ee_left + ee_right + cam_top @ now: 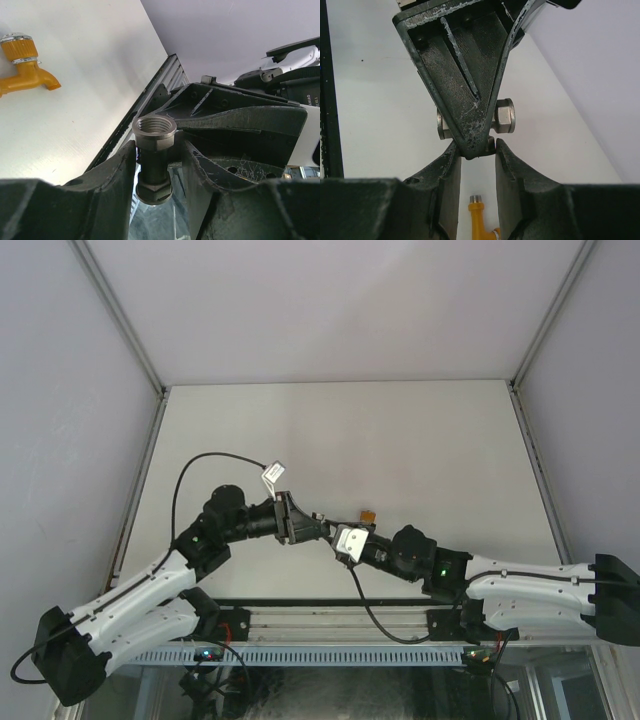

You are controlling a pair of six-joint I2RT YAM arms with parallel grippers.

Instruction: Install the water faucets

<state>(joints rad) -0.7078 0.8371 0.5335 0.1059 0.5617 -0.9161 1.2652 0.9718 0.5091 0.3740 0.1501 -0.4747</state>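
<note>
My left gripper [156, 172] is partly open around the grey metal fitting [154, 131], a short threaded piece with a hex nut at each end, held across its middle by my right gripper. The fitting also shows in the right wrist view [504, 116], sticking out on both sides of the left gripper's fingers [465, 75]. My right gripper [475, 150] is closed on the fitting, its tips on either side of the left gripper's tip and the fitting's shaft. The orange tap [25, 75] lies on the table; it shows below the right jaws [481, 219]. From above, the two grippers, left [300, 525] and right [335, 536], meet, with the tap [368, 515] just beyond.
The white table [400, 440] is walled by grey panels on three sides. A metal rail [330, 615] runs along the near edge at the arm bases. A black cable [200, 465] loops above the left arm.
</note>
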